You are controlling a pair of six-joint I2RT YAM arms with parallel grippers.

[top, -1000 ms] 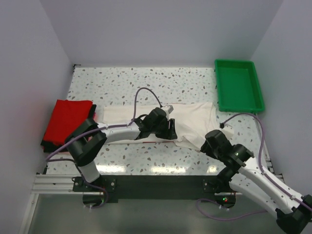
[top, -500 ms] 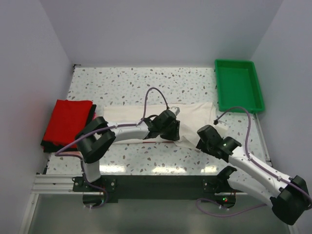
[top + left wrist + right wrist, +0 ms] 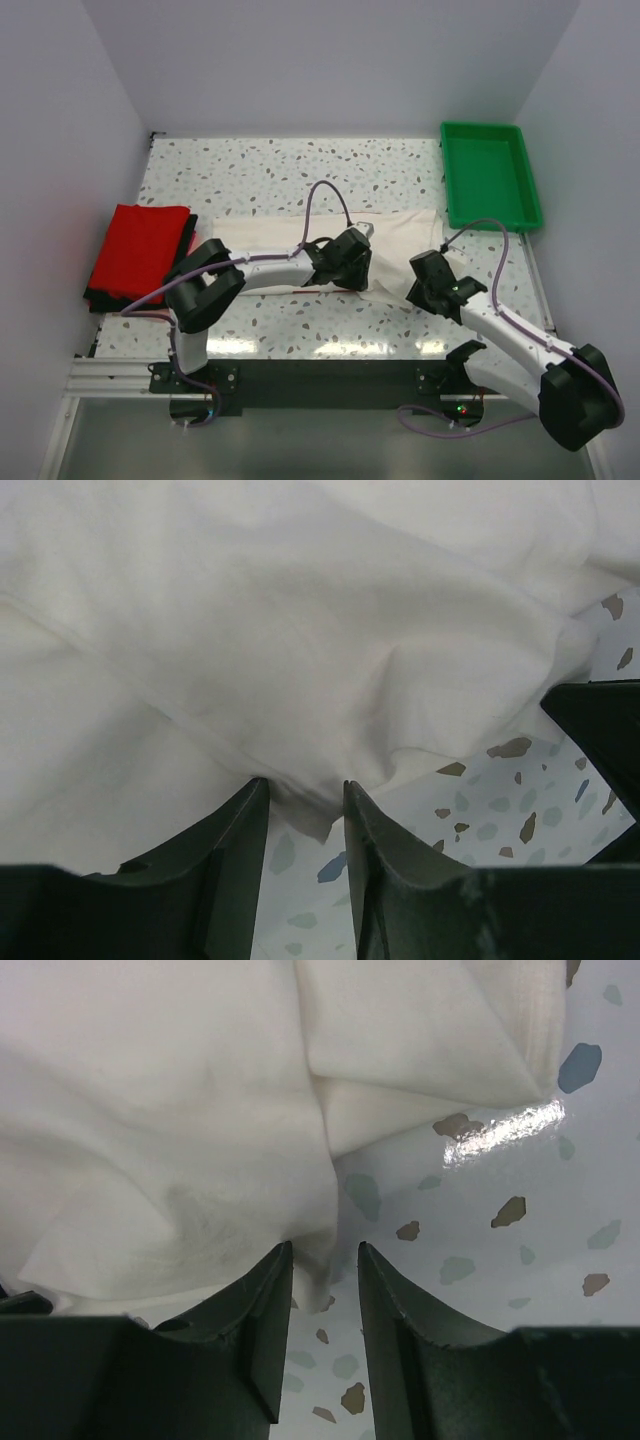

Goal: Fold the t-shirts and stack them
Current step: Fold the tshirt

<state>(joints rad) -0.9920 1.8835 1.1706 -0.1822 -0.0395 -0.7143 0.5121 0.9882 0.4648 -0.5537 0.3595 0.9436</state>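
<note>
At centre, rumpled cream-white t-shirt [image 3: 400,235]; left pincer [image 3: 305,785], right pincer [image 3: 322,1250] apart astride hem

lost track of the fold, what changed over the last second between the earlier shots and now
The left gripper slid right along the near edge of the white shirt. The right gripper swung in leftward to that same edge. Each now has the hem between narrowed jaws, though a firm grip can't be confirmed. The red shirt pile and the green tray stayed put.

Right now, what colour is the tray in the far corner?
The tray is bright green, clearest from the top camera.
</note>
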